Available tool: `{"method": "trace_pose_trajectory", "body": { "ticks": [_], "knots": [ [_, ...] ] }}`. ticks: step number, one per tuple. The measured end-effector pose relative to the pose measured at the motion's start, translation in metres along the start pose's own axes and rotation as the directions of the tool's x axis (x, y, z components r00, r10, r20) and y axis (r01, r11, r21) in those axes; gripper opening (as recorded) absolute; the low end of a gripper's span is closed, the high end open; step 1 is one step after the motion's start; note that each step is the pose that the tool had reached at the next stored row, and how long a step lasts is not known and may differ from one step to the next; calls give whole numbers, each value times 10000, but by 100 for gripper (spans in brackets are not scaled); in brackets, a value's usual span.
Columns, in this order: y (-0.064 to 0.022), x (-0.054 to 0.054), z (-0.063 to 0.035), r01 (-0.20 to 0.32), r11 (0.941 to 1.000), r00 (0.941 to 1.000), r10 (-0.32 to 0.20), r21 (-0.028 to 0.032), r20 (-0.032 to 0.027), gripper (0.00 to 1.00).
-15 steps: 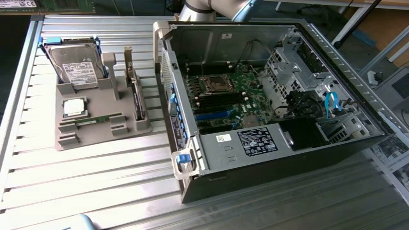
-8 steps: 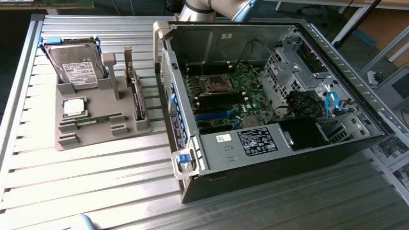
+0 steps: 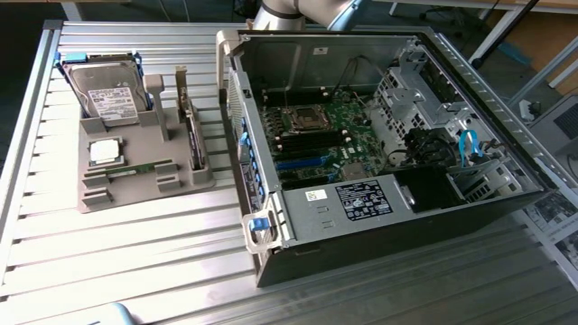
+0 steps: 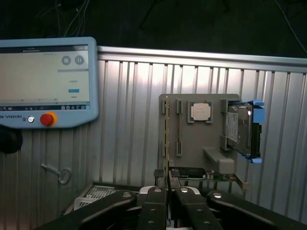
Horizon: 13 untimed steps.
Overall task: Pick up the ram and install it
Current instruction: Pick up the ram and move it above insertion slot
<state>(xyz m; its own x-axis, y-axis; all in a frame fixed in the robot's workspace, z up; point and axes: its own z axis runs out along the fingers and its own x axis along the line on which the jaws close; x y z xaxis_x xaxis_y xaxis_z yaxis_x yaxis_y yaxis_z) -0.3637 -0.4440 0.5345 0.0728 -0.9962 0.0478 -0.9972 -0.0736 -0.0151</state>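
Item: grey moulded holder [image 3: 131, 195] [image 4: 201, 141], lying flat on the ribbed metal tabletop [image 3: 135, 250] [image 4: 127, 124]. Contents: a ram [image 3: 140, 169] [image 4: 179, 129], a thin green stick, lies lengthwise in a slot of the holder, just beside the square silver processor [image 3: 105, 150] [image 4: 200, 111], which sits in its own recess. Beyond the processor, at the holder's end, a silver hard drive [image 3: 107, 98] [image 4: 238, 127] with a white label and blue side rails is propped up at a tilt. An expansion card [image 3: 189, 125] [image 4: 196, 173] stands on edge along the holder's side on the exterior view's right. A thin edge-on strip [image 4: 166, 134], seen by the holder's rim on the wrist view, is another ram stick, held in the hand above the holder. Just beside the holder, on the exterior view's right, is an open computer case [image 3: 298, 210] on its side, with the green motherboard [image 3: 325, 135] exposed. Hand [image 4: 168, 184]: its two dark fingers closed on that thin ram stick, held edge-on well above the holder. A teach pendant [image 4: 43, 81] with a red button lies on the tabletop, well apart from the holder.
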Motion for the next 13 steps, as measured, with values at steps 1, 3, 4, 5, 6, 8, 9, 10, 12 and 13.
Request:
{"method": "trace_pose_trajectory", "body": {
  "ticks": [1,3,4,5,6,8,9,10,12,13],
  "knots": [
    [0,0,-11,0,10000,10000,0,-1,0,13],
    [-1,1,-32,0,10000,10000,0,-1,-1,13],
    [-1,2,-41,1,10000,10000,-1,-1,0,13],
    [-1,2,-50,0,10000,10000,0,0,0,13],
    [-1,3,-59,1,10000,10000,-1,0,0,13],
    [-1,4,-77,0,10000,10000,0,0,0,13],
    [-2,4,-86,0,10000,10000,0,0,0,13],
    [-2,5,-96,0,10000,10000,0,0,0,13],
    [-2,6,-118,0,10000,10000,0,0,0,13],
    [-2,6,-128,1,10000,10000,-1,0,0,13]
  ]
}}
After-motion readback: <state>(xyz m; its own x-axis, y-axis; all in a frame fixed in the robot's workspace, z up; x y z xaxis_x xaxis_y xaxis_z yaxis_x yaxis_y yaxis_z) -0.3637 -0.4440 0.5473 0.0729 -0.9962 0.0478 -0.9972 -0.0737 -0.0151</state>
